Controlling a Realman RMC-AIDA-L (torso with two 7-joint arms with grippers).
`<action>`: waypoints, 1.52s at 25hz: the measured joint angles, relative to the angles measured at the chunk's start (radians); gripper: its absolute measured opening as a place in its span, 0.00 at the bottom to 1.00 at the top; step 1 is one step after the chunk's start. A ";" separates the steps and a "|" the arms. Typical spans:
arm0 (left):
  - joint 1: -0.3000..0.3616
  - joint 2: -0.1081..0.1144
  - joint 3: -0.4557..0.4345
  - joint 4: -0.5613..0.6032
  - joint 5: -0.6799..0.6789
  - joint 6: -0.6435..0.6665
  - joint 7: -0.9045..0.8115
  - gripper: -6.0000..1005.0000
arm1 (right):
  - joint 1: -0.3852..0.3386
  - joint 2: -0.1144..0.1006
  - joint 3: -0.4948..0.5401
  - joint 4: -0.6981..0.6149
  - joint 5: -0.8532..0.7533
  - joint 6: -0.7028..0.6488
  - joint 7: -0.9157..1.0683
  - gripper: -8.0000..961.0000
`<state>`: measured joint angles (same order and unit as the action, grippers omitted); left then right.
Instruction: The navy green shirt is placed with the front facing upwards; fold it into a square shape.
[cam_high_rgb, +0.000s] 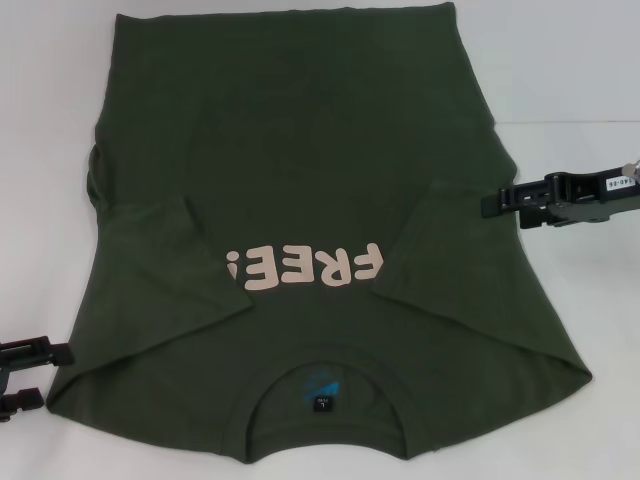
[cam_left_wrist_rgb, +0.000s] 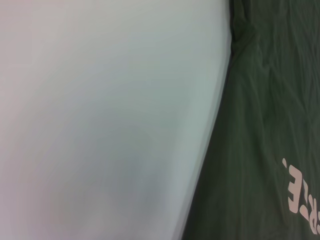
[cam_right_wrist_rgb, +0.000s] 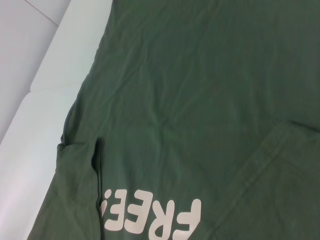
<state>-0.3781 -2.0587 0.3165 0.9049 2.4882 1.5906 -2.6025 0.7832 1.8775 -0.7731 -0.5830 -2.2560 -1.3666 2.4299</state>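
The navy green shirt (cam_high_rgb: 300, 150) lies flat on the white table (cam_high_rgb: 570, 60), front up, with its collar and dark blue label (cam_high_rgb: 322, 393) toward me. Both short sleeves are folded inward over the chest: one (cam_high_rgb: 160, 260) on the left, one (cam_high_rgb: 470, 270) on the right. The pale pink "FREE!" print (cam_high_rgb: 305, 270) shows between them. My left gripper (cam_high_rgb: 40, 377) stands open beside the shirt's near left corner, holding nothing. My right gripper (cam_high_rgb: 490, 203) hovers at the shirt's right edge, well above the cloth. The shirt (cam_left_wrist_rgb: 270, 125) fills part of the left wrist view, and the shirt (cam_right_wrist_rgb: 190, 90) fills most of the right wrist view.
Bare white table surface (cam_left_wrist_rgb: 100, 125) lies to the left of the shirt, and another strip (cam_high_rgb: 600, 330) to its right. A white label tag (cam_high_rgb: 592, 185) sits on the right arm's wrist.
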 joint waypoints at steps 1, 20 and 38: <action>0.000 0.000 0.000 0.000 0.000 0.000 -0.001 0.81 | 0.000 0.000 0.000 0.000 0.001 0.000 0.000 0.90; -0.016 -0.002 0.027 -0.053 0.001 -0.025 0.000 0.81 | -0.006 -0.002 0.000 0.000 0.003 0.000 0.003 0.90; -0.096 -0.004 0.037 -0.108 -0.003 -0.049 0.027 0.81 | -0.007 -0.001 0.008 0.000 0.003 0.000 0.002 0.90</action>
<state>-0.4738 -2.0626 0.3535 0.7966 2.4851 1.5416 -2.5750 0.7760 1.8761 -0.7653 -0.5829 -2.2530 -1.3667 2.4315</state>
